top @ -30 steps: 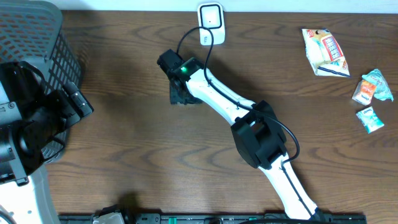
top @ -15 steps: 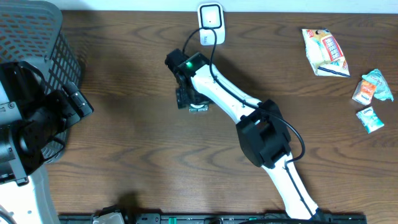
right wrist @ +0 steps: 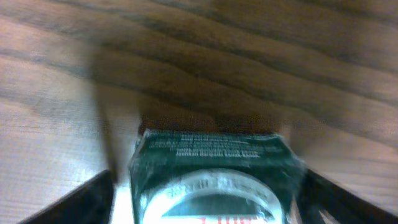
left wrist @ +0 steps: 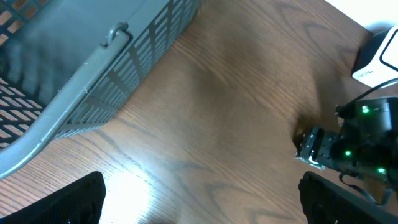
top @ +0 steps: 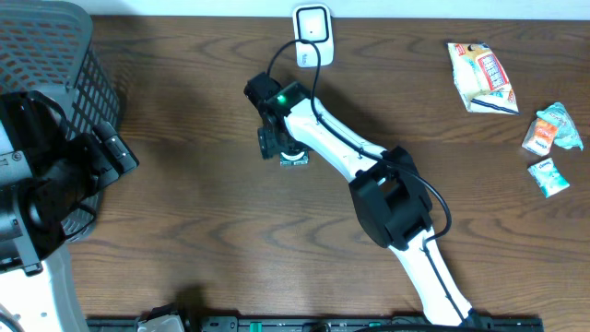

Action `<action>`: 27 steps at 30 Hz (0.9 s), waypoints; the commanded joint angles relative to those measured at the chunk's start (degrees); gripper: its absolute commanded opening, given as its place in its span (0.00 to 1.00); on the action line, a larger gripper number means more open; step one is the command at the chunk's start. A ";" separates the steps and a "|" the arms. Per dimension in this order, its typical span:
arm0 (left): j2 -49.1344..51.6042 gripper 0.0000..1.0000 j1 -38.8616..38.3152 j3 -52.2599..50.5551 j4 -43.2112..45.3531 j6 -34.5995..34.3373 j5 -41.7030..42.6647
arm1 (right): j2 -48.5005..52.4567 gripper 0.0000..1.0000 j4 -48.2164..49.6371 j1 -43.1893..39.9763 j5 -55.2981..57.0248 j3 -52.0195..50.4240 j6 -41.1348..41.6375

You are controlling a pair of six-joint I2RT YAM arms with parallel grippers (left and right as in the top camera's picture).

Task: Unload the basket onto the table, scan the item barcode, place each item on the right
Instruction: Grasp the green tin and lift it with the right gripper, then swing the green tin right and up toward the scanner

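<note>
We find no text that can be read in full. In the right wrist view, the dark green packet (right wrist: 214, 180) carries lines of small white print along its upper edge and red characters at the lower frame border. Both are too blurred to read. In the overhead view, the snack bag (top: 481, 77) on the surface (top: 184, 212) bears a red label whose lettering is too small to read. The small wrappers (top: 553, 129) show colour only.

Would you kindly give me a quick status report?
Left gripper open, empty, near basket. Right gripper open, straddling green packet on table. Scanner close by; no obstruction seen.
</note>
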 commanded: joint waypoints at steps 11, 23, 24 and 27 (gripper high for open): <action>0.02 0.98 0.31 -0.50 -0.13 -0.09 -0.55 | -3.80 0.55 -1.25 -2.10 -6.16 -3.32 0.28; 0.02 0.97 0.31 -0.50 -0.13 -0.09 -0.55 | -10.29 0.53 -4.79 -19.30 -53.22 -1.33 0.31; 0.02 0.98 0.31 -0.50 -0.13 -0.09 -0.55 | -10.29 0.52 -4.81 -21.27 -59.78 -1.36 0.28; 0.02 0.97 0.31 -0.50 -0.13 -0.09 -0.55 | -10.27 0.49 -4.76 -26.25 -74.79 -1.51 0.31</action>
